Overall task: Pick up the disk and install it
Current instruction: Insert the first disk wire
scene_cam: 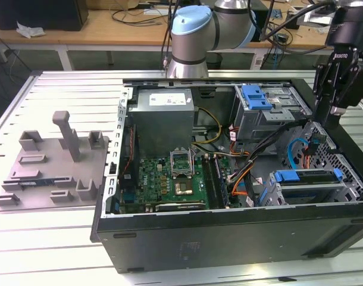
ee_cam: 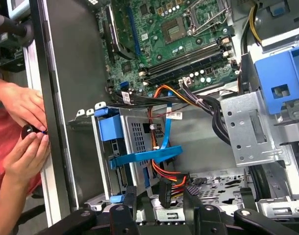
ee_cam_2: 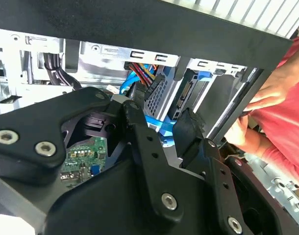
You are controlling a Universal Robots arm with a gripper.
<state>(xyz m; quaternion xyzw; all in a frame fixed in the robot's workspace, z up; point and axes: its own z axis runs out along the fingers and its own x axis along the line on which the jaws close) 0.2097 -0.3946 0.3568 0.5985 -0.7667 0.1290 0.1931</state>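
The computer case (scene_cam: pixel 229 238) lies open on its side on the slatted bench (scene_cam: pixel 62 238), towards the bench's edge at the exterior view's right. In the first wrist view, a person's hand (ee_cam: pixel 22 105) is just outside the dark case wall.

Just inside that wall, in the case's near corner, the disk (scene_cam: pixel 312 175) sits in the lower drive cage (scene_cam: pixel 324 192). Its blue carrier front (ee_cam: pixel 109 129) faces up. A blue cable (ee_cam: pixel 149 156) crosses the cage's perforated side.

The disk looks like a dense, rigid slab. It is probably heavy for its size, smooth on its metal faces and easily hurt by a knock. The plastic carrier probably flexes a little. The blue front and the carrier's side rails look like the safest places to grip, well away from the label face. As it lies now, only that front is open to reach.

Farther in stands the upper drive cage (scene_cam: pixel 259 122) with a separate blue bracket (scene_cam: pixel 256 95) on top. Above the case's far corner at the exterior view's right, the gripper (scene_cam: pixel 333 110) hangs from the arm (scene_cam: pixel 196 36). Its fingers are spread and it carries nothing. It is a little apart from the disk.

Near the bench's edge at the exterior view's left stands a grey fixture (scene_cam: pixel 56 161).
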